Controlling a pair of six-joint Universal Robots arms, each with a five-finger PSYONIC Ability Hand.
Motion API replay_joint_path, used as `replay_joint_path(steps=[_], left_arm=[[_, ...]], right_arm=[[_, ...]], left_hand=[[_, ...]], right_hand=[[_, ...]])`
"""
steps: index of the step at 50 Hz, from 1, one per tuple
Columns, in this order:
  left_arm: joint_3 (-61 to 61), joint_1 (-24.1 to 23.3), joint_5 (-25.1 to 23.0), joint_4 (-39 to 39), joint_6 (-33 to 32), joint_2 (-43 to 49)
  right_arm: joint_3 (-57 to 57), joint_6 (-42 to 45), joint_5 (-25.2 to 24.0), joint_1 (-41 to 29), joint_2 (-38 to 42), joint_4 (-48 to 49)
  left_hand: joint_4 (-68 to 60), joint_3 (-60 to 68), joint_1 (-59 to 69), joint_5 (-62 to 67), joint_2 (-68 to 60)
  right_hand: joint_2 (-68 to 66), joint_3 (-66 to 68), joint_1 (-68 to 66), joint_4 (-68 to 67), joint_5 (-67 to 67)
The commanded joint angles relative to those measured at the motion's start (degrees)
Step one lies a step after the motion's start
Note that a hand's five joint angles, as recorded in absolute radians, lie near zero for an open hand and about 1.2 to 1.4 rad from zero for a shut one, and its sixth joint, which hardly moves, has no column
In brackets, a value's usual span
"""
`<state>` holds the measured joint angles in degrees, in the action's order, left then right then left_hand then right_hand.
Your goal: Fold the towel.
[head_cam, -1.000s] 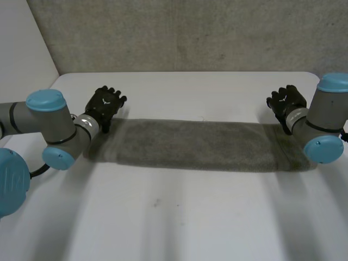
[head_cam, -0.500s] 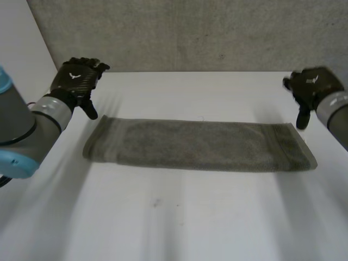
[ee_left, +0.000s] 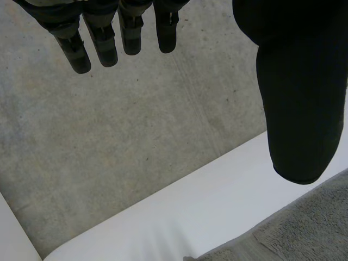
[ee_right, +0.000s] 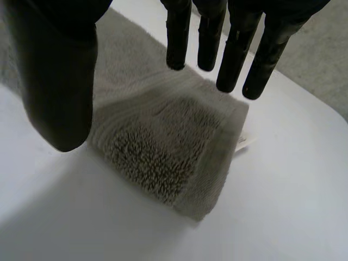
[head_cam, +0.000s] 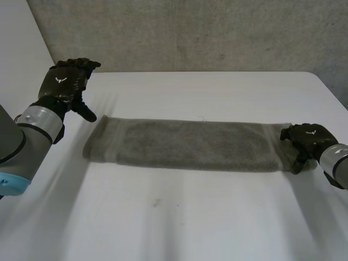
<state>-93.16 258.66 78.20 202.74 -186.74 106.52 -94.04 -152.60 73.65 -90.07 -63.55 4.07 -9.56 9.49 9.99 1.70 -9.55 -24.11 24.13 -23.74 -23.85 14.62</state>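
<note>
Towel (head_cam: 196,145) lies flat on the white table (head_cam: 179,223), folded into a long narrow strip running side to side. Left hand (head_cam: 64,82) hangs raised just beyond the far corner of the strip's left end. Its fingers (ee_left: 102,43) are straight and slightly apart, thumb held wide, gripping nothing, and the towel corner (ee_left: 304,228) sits below the thumb tip, apart from it. Right hand (head_cam: 308,138) is over the strip's right end with fingers (ee_right: 234,54) straight and a little spread above the far edge and the thumb at the near side. The folded end (ee_right: 163,147) lies between them under the palm, not pinched; contact cannot be told.
</note>
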Motion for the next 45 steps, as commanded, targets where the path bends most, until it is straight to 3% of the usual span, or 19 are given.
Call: replay_joint_path(steps=[1,3,6,13,15,16,23,30,34,39,41,42,44,45], left_arm=[[-0.88,0.0,-0.06,0.19,-0.12,-0.09],[-1.05,0.0,-0.06,0.28,-0.2,-0.09],[-1.84,0.0,-0.15,0.46,-0.2,-0.09],[-2.72,0.18,-0.15,2.48,-0.29,0.0],[-2.9,0.18,-0.15,2.92,-0.29,0.0],[-2.99,0.27,-0.06,3.18,-0.29,0.0],[-3.08,0.44,-0.06,3.18,-0.29,0.0],[-3.51,0.35,0.03,3.18,-0.29,-0.09],[-3.6,0.35,0.03,3.18,-0.29,-0.35],[-3.6,0.44,0.03,3.18,-0.29,-1.06],[-3.78,0.44,0.03,3.27,-0.29,-1.23],[-3.78,0.44,0.03,3.27,-0.29,-1.23],[-3.87,0.44,0.11,3.27,-0.29,-1.23],[-3.87,0.44,0.11,3.18,-0.29,-1.23]], right_arm=[[1.13,2.57,0.45,-0.11,4.22,0.94],[1.22,3.45,0.36,-0.02,4.58,1.03],[1.75,4.33,-0.17,1.03,5.19,0.94],[2.71,4.86,-0.17,1.56,7.29,0.5],[3.07,5.3,-0.08,1.65,7.92,0.32],[3.42,6.0,0.27,1.91,8.26,0.32],[4.12,10.31,2.47,4.64,7.3,0.06],[6.93,17.76,8.7,11.13,1.34,-1.25],[9.4,21.3,10.11,10.96,-0.26,-1.87],[15.37,21.12,12.84,2.79,-1.84,-2.31],[20.71,20.86,13.71,-7.97,-0.7,-2.14],[20.74,20.86,13.72,-8.02,-0.7,-2.14],[25.46,21.21,14.24,-17.99,2.1,-2.05],[25.48,21.21,14.24,-18.04,2.12,-2.05]], left_hand=[[-0.49,0.55,0.06,-1.66,-0.5],[-0.49,0.55,0.06,-1.66,-0.5],[-0.49,0.55,0.06,-1.66,-0.5],[-0.49,0.55,0.06,-1.66,-0.5],[-0.49,0.55,0.06,-1.66,-0.5],[-0.49,0.55,0.06,-1.66,-0.5],[-0.49,0.55,0.06,-1.66,-0.5],[-0.49,0.55,0.06,-1.66,-0.5],[-0.49,0.55,0.06,-1.66,-0.5],[-0.49,0.55,0.06,-1.66,-0.5],[-0.49,0.55,0.06,-1.66,-0.5],[-0.49,0.55,0.06,-1.66,-0.5],[-0.49,0.55,0.06,-1.66,-0.5],[-0.49,0.55,0.06,-1.66,-0.5]], right_hand=[[-8.5,8.47,-8.87,-8.75,7.99],[-11.54,11.52,-11.91,-11.8,11.03],[-29.17,29.15,-29.54,-29.43,28.66],[-36.75,36.72,-37.12,-37.0,36.24],[-44.34,44.32,-44.71,-44.6,43.84],[-55.77,55.75,-56.14,-56.03,55.27],[-55.89,55.87,-56.26,-56.15,55.38],[-55.89,55.87,-56.26,-56.15,55.38],[-55.89,55.87,-56.26,-56.15,55.38],[-55.89,55.87,-56.26,-56.15,55.38],[-55.89,55.87,-56.26,-56.15,55.38],[-55.89,55.87,-56.26,-56.15,55.38],[-55.89,55.87,-56.26,-56.15,55.38],[-55.89,55.87,-56.26,-56.15,55.38]])
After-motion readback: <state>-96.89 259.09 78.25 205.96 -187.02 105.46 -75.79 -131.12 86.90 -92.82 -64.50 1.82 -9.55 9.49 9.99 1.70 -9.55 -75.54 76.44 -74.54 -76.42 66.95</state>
